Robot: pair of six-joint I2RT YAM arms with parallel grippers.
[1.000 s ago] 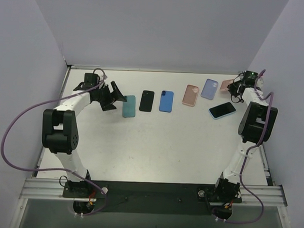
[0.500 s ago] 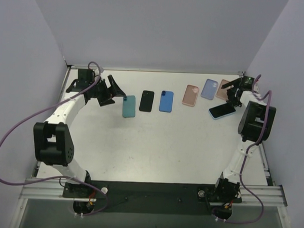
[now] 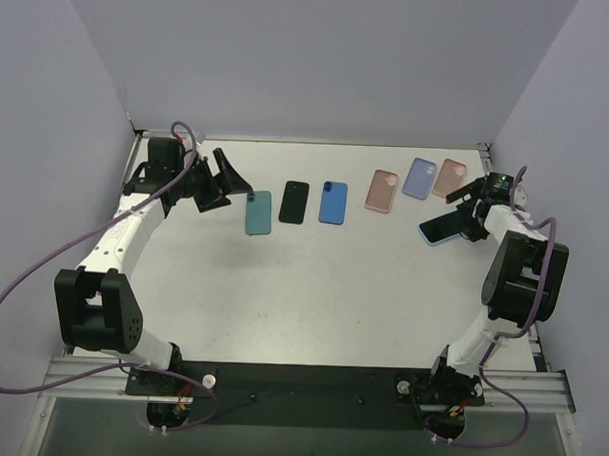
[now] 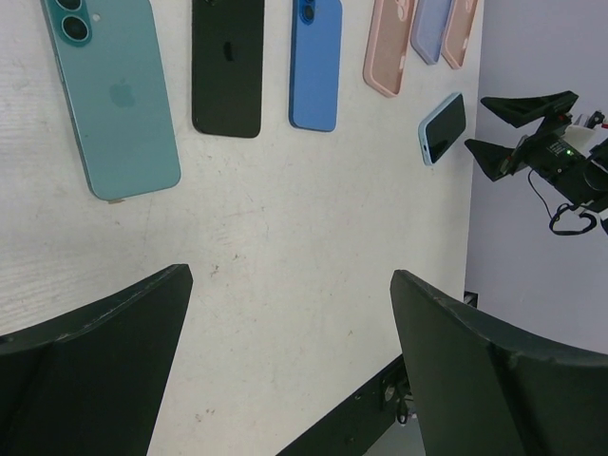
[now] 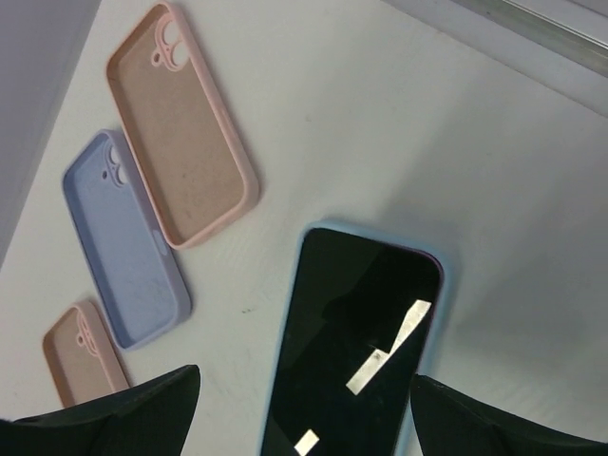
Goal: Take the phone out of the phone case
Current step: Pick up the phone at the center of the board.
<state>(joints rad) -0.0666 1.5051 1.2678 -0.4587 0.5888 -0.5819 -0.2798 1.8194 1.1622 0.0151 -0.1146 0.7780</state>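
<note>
The phone, screen up in a light blue phone case (image 3: pixel 445 225) (image 5: pixel 351 351) (image 4: pixel 443 128), lies at the right of the table. My right gripper (image 3: pixel 463 209) (image 5: pixel 304 389) hovers over its right end, open, a dark finger on either side and nothing gripped. My left gripper (image 3: pixel 226 180) (image 4: pixel 290 285) hangs open over bare table at the back left, just left of a teal phone (image 3: pixel 258 211) (image 4: pixel 114 95).
A black phone (image 3: pixel 294 202) and a blue phone (image 3: pixel 332 202) lie back up beside the teal one. Three empty cases lie behind the cased phone: pink (image 3: pixel 383 191), lilac (image 3: pixel 419 178) (image 5: pixel 123 237) and pink (image 3: pixel 449 177) (image 5: pixel 180 142). Walls stand close on both sides.
My right gripper opened, let go of the far-right pink case and swung toward the near side over the cased phone. The left arm drew back slightly to the left, still open.
</note>
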